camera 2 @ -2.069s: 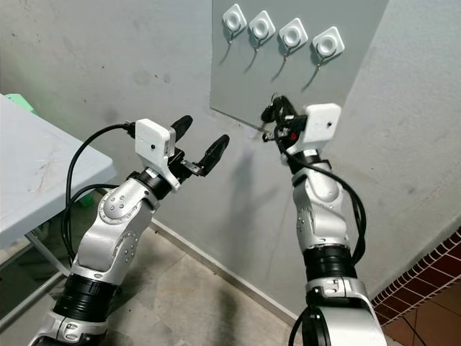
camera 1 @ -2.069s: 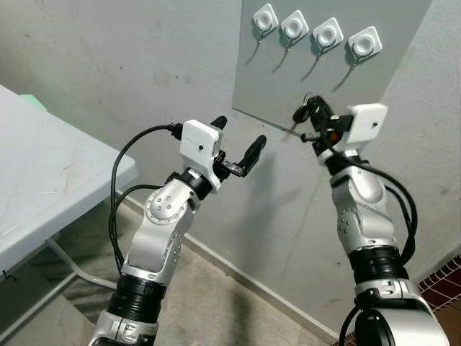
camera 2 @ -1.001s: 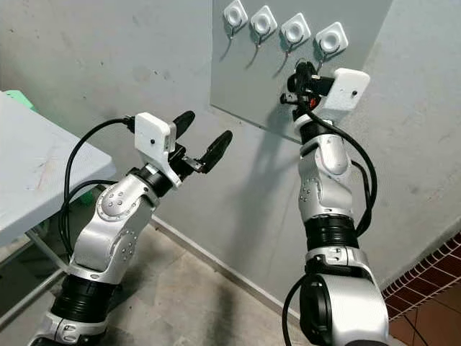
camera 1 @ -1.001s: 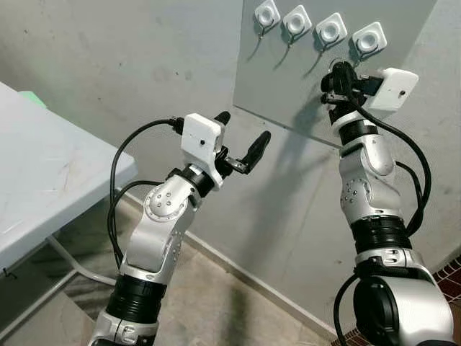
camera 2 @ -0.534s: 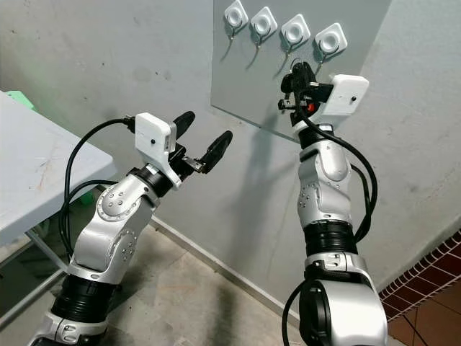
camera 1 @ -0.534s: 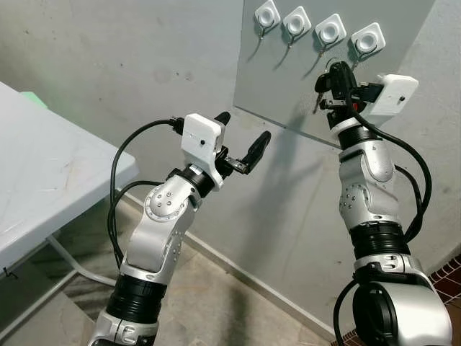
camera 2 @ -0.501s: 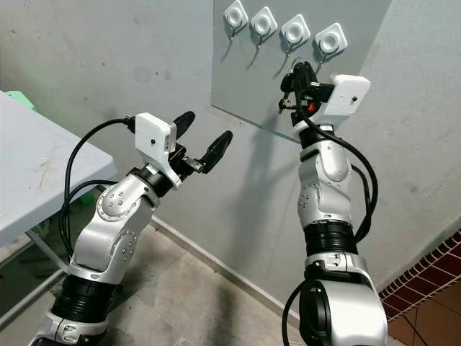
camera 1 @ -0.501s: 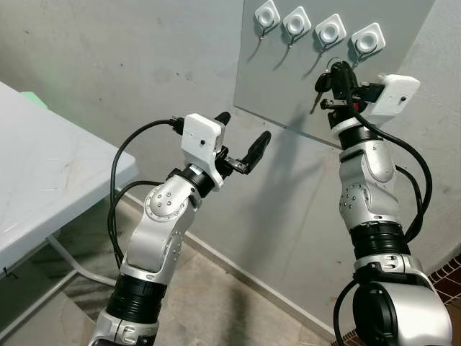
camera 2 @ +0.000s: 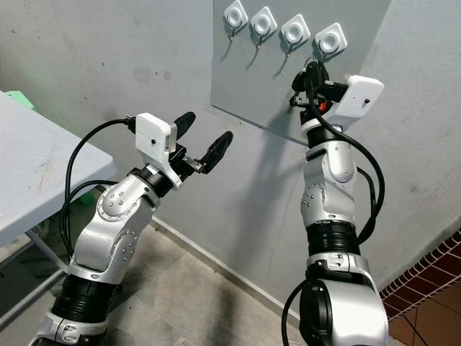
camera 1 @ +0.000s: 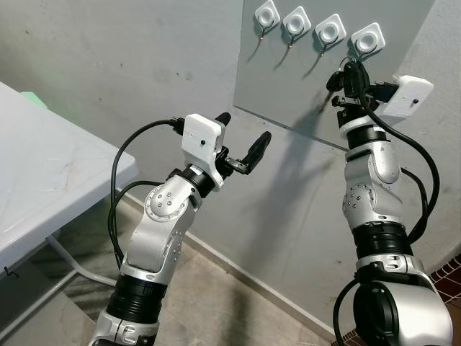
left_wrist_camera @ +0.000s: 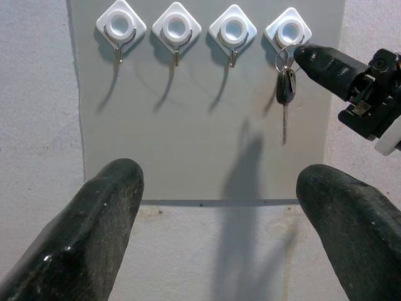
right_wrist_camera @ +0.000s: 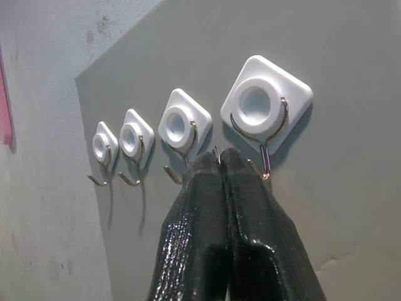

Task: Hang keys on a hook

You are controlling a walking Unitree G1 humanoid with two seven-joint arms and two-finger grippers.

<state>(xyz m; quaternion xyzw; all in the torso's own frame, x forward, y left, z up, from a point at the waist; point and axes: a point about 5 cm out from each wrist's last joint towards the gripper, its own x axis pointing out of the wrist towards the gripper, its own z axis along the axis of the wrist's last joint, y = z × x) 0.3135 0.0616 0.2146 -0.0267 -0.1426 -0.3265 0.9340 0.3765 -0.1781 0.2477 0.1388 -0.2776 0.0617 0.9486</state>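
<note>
The right gripper, closed on the black-headed keys on a metal ring, has risen from below the grey wall panel to the rightmost white diamond-shaped hook. The ring now hangs at that hook, fingertips touching it.

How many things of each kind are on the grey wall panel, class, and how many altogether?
White hooks: 4
Bunches of keys: 1
Total: 5

no readable text, no labels, no brands, no numbers, no signs anywhere in view
</note>
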